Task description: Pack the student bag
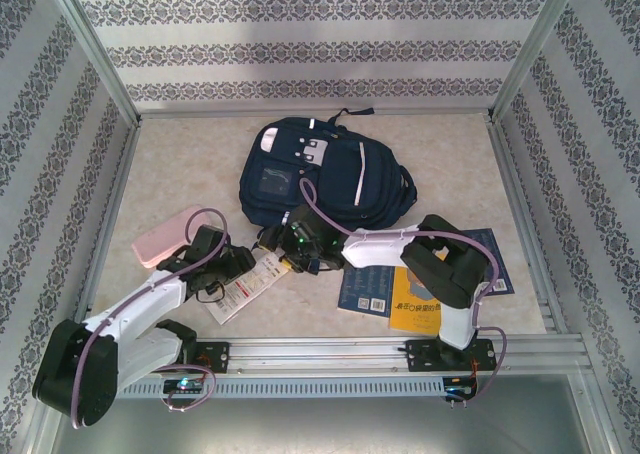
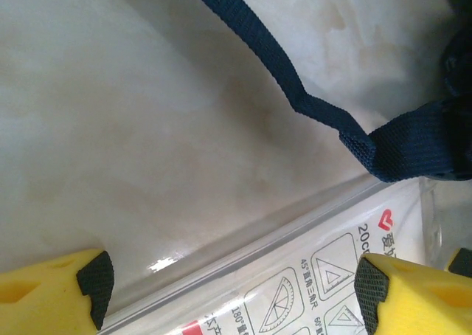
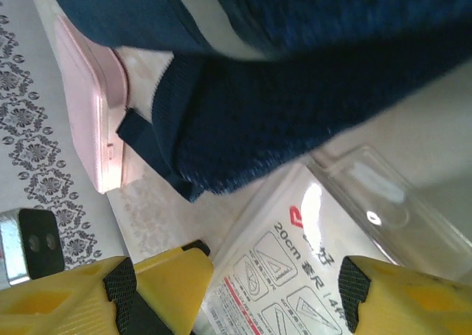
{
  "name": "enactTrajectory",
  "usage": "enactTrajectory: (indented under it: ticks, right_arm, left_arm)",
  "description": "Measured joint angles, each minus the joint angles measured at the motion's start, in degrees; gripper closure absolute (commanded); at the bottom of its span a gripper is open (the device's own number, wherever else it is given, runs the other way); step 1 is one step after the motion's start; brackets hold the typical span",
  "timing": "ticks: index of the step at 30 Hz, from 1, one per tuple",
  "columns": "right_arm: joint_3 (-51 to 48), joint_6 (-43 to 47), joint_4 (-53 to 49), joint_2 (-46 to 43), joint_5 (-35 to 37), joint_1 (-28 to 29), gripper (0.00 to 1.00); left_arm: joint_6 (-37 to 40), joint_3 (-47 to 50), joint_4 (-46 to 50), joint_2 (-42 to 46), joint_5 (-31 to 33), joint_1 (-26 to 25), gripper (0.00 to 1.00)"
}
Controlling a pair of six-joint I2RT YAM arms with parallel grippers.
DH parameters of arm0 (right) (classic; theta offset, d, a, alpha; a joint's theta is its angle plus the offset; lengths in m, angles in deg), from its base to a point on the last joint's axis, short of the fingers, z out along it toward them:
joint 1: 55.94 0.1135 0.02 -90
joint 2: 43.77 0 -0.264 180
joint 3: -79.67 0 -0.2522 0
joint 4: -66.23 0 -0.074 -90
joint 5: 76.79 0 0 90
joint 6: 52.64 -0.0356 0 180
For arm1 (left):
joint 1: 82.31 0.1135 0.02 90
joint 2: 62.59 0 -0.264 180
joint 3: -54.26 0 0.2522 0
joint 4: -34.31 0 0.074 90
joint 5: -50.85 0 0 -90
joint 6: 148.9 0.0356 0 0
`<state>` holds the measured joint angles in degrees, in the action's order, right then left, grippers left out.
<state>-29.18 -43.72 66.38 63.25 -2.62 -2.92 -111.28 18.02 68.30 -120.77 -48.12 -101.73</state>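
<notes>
The student bag (image 1: pixel 322 172) lies flat at 12 o'clock on the table (image 1: pixel 180 174), a big navy woven-fabric backpack with white stripes and pale patches. Its lower edge is just beside both grippers. In your left wrist view one flat webbing strap (image 2: pixel 295 77) runs from 12 o'clock down to 3 o'clock across the pale, marbled tabletop, and it kinks where it is stitched to a wider band.

Your left gripper (image 2: pixel 234 294) has its jaws spread wide, pinching nothing. Its two yellow foam fingers (image 2: pixel 70 287) with black tips stand at either side of a clear plastic ruler pack (image 2: pixel 295 283). The pack is a glossy rectangular sleeve over a white card printed with triangles and a protractor. You cannot tell whether the fingers touch it.

Your right gripper (image 3: pixel 236 302) is also spread, with the same pack lying between its yellow pads and nothing clamped. A third yellow block sits beside the pad at 7 o'clock; what it belongs to is hard to make out. Above it, coarse navy knit from the bag fills 12 o'clock, blurred by closeness.

At 9 o'clock on the table rests one pink case (image 1: pixel 165 236), smooth, hard-looking and round-cornered. Its near end is hidden by the left arm.

At 5 o'clock you have books: one blue cover (image 1: pixel 365 289), one yellow cover (image 1: pixel 415 316), and a second blue corner (image 1: pixel 492 264) at 4 o'clock. That counts as three, though the right arm hides where they overlap.
</notes>
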Motion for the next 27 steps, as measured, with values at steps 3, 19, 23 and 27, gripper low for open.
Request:
enactTrajectory:
  ticks: [3, 19, 23, 27]
  right_arm:
    - [0.0, 2.6, -2.4, -1.0, 0.0, -0.3, 0.25]
    - [-3.9, -4.2, -9.9, -6.6, -2.1, 10.6, 0.26]
    - [-2.9, -9.7, -7.5, -4.2, 1.4, 12.8, 0.28]
    - [-2.8, -13.8, -5.2, -1.6, 5.3, 13.3, 0.29]
  left_arm:
    - [-0.4, 0.9, -0.6, 1.7, -0.5, 0.1, 0.13]
    - [1.0, 0.7, -1.4, -0.2, -5.4, 3.5, 0.14]
    - [1.0, 0.1, -1.4, -2.2, -6.7, 4.5, 0.14]
    - [1.0, -0.3, -1.1, -2.9, -7.1, 4.8, 0.15]
